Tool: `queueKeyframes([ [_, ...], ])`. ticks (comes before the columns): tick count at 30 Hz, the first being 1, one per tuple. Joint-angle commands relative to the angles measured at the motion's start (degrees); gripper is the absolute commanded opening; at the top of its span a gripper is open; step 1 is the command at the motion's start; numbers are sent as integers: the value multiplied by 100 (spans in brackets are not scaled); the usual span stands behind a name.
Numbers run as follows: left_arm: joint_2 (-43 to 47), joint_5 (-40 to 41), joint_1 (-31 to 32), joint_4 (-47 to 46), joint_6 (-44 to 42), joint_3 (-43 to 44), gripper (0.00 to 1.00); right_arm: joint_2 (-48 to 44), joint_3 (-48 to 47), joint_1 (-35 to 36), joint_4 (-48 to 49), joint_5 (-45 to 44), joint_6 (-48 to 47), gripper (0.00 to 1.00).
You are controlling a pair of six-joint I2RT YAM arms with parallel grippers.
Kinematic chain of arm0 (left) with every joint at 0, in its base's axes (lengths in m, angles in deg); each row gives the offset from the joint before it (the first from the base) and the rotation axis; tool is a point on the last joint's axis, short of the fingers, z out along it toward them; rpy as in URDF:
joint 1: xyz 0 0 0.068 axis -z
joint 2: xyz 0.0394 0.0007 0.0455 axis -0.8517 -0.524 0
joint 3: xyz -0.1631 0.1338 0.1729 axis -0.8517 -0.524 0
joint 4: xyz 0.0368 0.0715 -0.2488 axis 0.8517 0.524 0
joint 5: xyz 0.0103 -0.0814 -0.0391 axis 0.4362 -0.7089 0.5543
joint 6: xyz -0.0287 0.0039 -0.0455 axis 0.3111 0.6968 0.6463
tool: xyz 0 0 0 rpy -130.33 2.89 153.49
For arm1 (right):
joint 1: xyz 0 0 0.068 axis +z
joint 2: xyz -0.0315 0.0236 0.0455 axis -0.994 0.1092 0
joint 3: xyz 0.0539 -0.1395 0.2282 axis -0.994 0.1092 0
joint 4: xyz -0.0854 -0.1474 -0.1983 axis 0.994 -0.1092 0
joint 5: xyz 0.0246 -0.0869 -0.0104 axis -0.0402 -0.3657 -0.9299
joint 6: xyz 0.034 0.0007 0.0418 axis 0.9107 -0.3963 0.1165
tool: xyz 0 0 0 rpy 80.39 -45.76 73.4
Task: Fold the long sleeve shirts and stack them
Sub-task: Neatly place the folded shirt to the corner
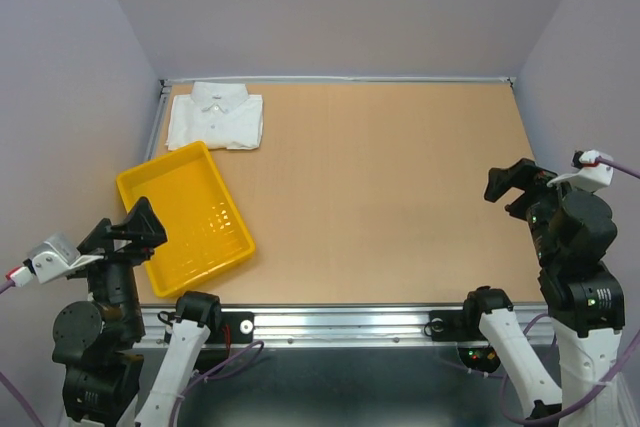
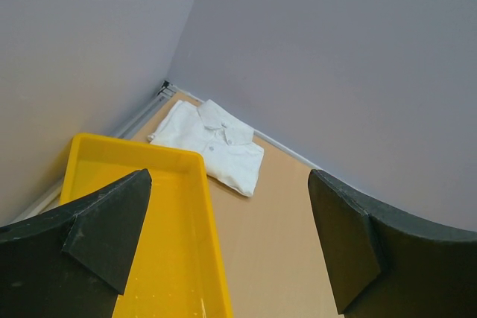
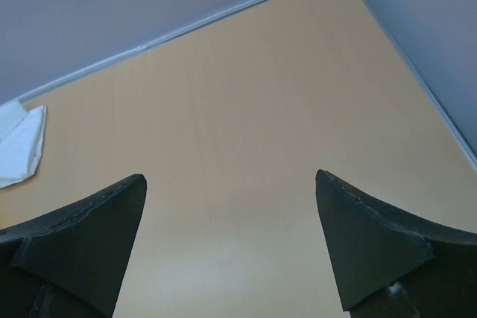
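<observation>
Within lilac walls (image 1: 340,7), tan table (image 1: 400,197), shirt (image 1: 216,115)

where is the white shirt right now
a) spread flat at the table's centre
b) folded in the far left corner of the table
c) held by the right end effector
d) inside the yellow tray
b: the folded white shirt lies on the table in its far left corner, beyond the yellow tray and outside it.
</observation>
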Motion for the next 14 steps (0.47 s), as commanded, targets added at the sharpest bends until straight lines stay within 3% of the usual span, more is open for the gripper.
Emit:
queueKeyframes([
  [1,47,156,23,-491,55,-101,99,-82,40,61,403,-169,-171,100],
  [14,74,86,31,-623,99,-356,99,-223,146,70,447,-108,-224,100],
])
